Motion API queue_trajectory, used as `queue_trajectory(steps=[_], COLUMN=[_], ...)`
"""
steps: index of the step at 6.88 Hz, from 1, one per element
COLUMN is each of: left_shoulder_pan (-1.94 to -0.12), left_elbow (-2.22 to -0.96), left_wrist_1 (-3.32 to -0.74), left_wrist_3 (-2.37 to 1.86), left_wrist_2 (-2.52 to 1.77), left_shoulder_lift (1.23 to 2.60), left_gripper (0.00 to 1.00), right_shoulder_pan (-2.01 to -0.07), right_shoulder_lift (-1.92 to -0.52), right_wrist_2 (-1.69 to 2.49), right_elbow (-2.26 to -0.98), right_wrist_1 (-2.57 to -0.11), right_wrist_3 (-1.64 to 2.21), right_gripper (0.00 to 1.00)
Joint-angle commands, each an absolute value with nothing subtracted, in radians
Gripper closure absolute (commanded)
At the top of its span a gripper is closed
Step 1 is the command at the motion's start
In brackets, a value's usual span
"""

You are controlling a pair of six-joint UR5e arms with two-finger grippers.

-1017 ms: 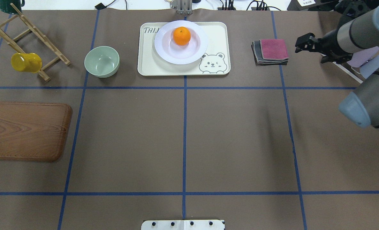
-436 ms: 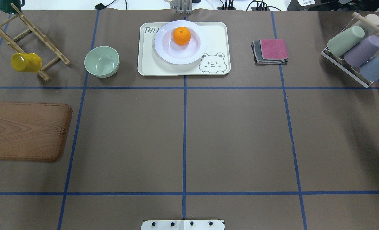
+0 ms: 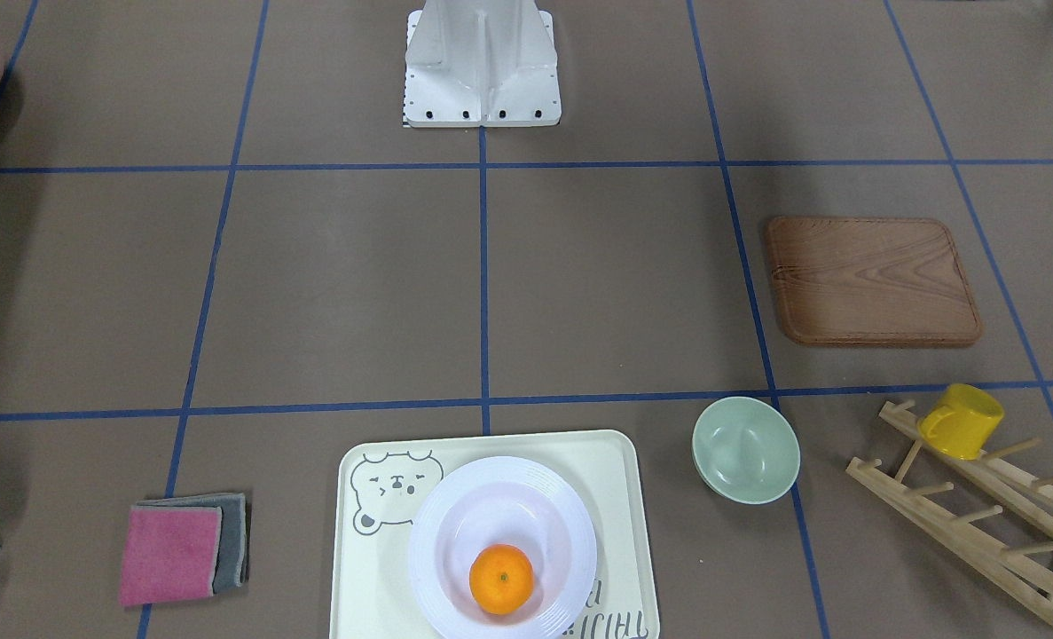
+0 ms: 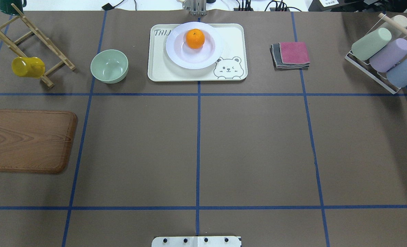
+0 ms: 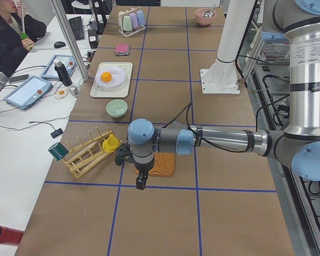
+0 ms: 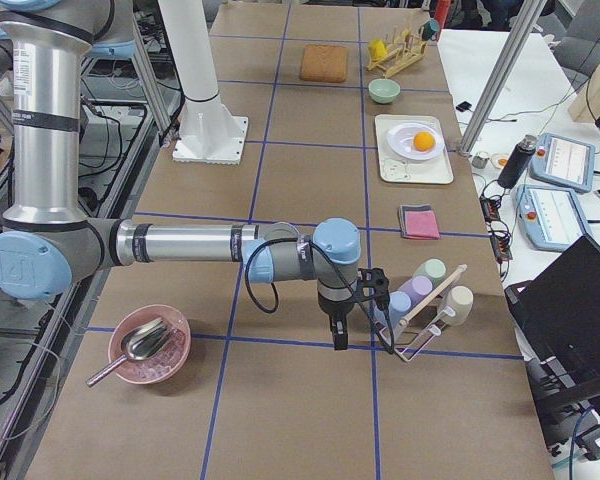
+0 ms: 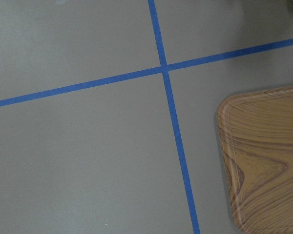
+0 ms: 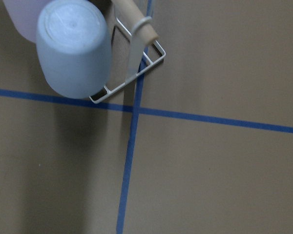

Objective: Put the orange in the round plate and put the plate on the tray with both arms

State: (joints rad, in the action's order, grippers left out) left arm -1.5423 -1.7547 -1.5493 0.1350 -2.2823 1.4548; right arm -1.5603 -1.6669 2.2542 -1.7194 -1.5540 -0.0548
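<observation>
The orange (image 4: 194, 38) lies in the white round plate (image 4: 176, 58), and the plate rests on the cream bear tray (image 4: 158, 70) at the table's far middle. The front-facing view shows the same: orange (image 3: 501, 579), plate (image 3: 428, 532), tray (image 3: 366, 577). Neither arm appears in the overhead or front-facing views. My left gripper (image 5: 141, 181) hangs over the table's left end beside the wooden board. My right gripper (image 6: 340, 335) hangs at the right end beside the cup rack. Whether either gripper is open or shut I cannot tell. No fingers show in the wrist views.
A pale green bowl (image 4: 109, 66) sits left of the tray, with folded cloths (image 4: 290, 55) to its right. A yellow mug (image 4: 27, 67) hangs on a wooden rack, near a wooden board (image 4: 28, 140). A cup rack (image 4: 385, 55) stands far right. A person (image 5: 10, 32) sits beyond the table.
The right arm has pulled back out of the overhead view's right side, uncovering the cup rack. Orange, plate and tray have stayed put.
</observation>
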Motion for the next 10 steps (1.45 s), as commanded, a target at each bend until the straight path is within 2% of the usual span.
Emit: queue_trajectory(steps=[1, 10], left_shoulder_pan=[-1.542, -1.542], left_elbow=[-1.756, -1.758], left_wrist_1=[-1.551, -1.551], left_wrist_3=[0.135, 0.137], left_wrist_2=[-2.286, -2.286], left_shoulder_lift=[1.44, 1.436], left_gripper=[0.01, 0.01], right_shoulder_pan=[-1.588, -1.586], right_shoulder_lift=[-1.681, -1.701], right_wrist_2=[2.295, 2.318], right_elbow=[-1.808, -1.775], right_wrist_1=[-1.785, -1.781], right_wrist_3=[-0.106, -0.091], right_gripper=[0.0, 0.0])
